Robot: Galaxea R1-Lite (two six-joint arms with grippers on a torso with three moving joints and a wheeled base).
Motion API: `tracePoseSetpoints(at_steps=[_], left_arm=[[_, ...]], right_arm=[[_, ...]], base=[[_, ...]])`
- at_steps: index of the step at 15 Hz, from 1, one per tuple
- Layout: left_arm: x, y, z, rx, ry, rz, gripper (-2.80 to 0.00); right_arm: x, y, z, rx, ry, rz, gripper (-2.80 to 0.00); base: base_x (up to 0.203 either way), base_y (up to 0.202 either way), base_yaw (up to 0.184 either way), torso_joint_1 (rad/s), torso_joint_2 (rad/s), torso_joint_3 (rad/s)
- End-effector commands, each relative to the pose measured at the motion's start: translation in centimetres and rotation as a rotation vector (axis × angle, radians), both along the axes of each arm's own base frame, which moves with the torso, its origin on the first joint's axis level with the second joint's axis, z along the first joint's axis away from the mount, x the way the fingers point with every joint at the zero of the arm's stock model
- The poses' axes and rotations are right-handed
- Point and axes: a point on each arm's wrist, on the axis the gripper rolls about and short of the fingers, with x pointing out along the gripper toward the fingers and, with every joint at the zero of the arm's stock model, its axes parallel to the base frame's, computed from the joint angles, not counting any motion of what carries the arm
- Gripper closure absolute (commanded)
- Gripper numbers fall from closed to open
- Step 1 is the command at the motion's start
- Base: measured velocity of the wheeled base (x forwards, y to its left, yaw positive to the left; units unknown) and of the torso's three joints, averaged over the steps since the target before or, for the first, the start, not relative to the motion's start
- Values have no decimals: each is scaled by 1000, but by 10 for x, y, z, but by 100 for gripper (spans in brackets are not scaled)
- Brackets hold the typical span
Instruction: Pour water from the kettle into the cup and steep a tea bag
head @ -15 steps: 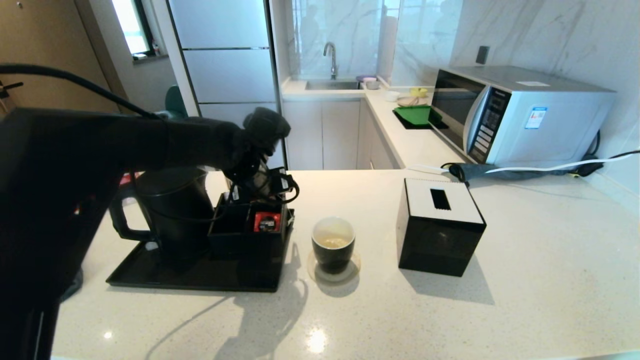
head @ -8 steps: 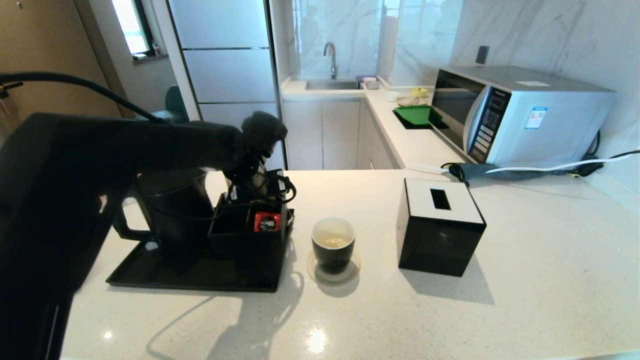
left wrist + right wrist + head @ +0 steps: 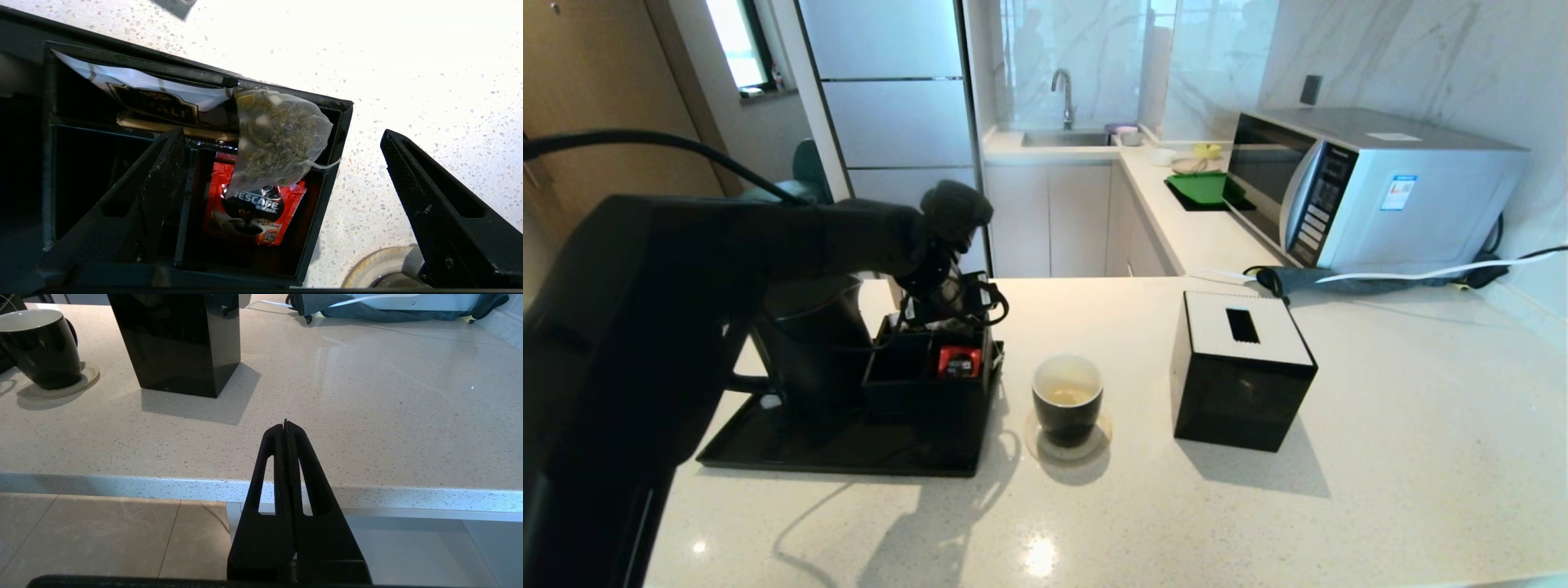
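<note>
The tea bag (image 3: 282, 141), a greyish mesh pouch with a thin string, leans on the rim of a black organizer (image 3: 327, 171), over a red sachet (image 3: 253, 208). My left gripper (image 3: 282, 131) hovers open just above it, one finger (image 3: 155, 183) over the organizer and the other (image 3: 433, 204) over the counter. In the head view that gripper (image 3: 935, 314) sits beside the black kettle (image 3: 813, 343) on its tray (image 3: 768, 445). The black cup (image 3: 1067, 400) stands on a saucer to the right, pale yellowish water (image 3: 1068, 397) inside. My right gripper (image 3: 285, 424) is shut, low before the counter's front edge.
A black cube box with a white slotted top (image 3: 1241, 367) stands right of the cup. A microwave (image 3: 1364, 188) and cables (image 3: 1380, 278) line the back right. The counter's edge (image 3: 122, 486) runs close in front of the right gripper.
The near part of my left arm has swung slightly right and lower, hiding more of the kettle's handle. The gripper itself has stayed above the organizer.
</note>
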Motion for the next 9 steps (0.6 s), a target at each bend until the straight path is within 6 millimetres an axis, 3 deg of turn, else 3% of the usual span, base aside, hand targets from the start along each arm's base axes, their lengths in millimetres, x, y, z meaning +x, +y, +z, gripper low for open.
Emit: tracePoseSetpoints(at_steps=[1, 2, 9], left_arm=[[2, -2, -6, 5, 10, 0, -280], [3, -3, -5, 5, 7, -1, 0], [5, -4, -9, 16, 14, -10, 0]], right_arm=[[0, 0, 0, -1, 2, 1, 0], [0, 0, 0, -1, 2, 1, 0], [0, 0, 0, -1, 2, 1, 0]], base=[[0, 0, 0, 0, 0, 0], [0, 0, 0, 0, 0, 0], [0, 0, 0, 0, 0, 0]])
